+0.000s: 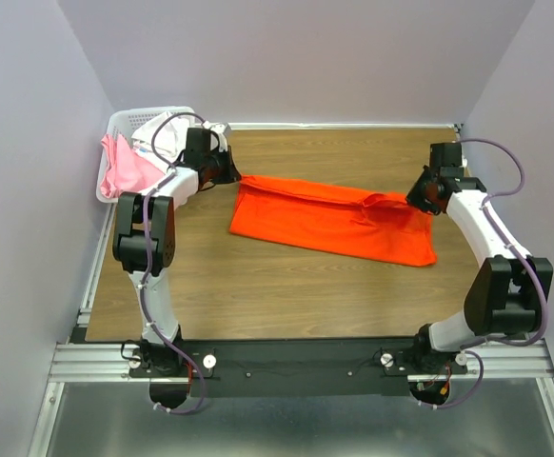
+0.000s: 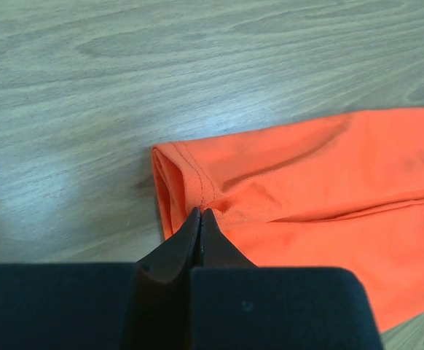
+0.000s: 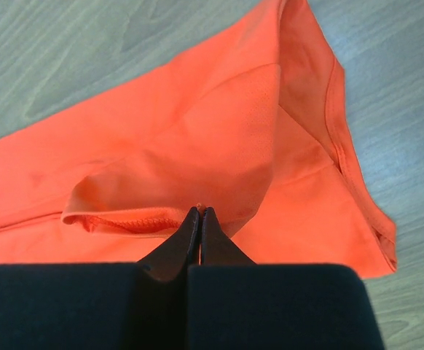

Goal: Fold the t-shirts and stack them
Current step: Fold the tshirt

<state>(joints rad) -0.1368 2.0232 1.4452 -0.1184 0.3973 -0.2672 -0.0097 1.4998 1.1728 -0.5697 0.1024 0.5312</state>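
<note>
From above, we are seeing the orange t-shirt (image 1: 334, 224) lying stretched as a long band across the tabletop (image 1: 258, 286). The left claw (image 1: 231, 174) is pinching its left end and the right claw (image 1: 418, 198) its right end. Beyond that left end, a pink t-shirt (image 1: 125, 171) and a white t-shirt (image 1: 163, 138) are hanging in the basket (image 1: 125, 122).

In the left wrist view, the pressed-together tips are gripping the shirt's hemmed corner.

In the right wrist view, the tips are nipping a lifted fold of the shirt beside a stitched hem.

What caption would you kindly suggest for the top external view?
Left tool and right tool pinch opposite ends of the orange t-shirt on the wooden table.
</note>
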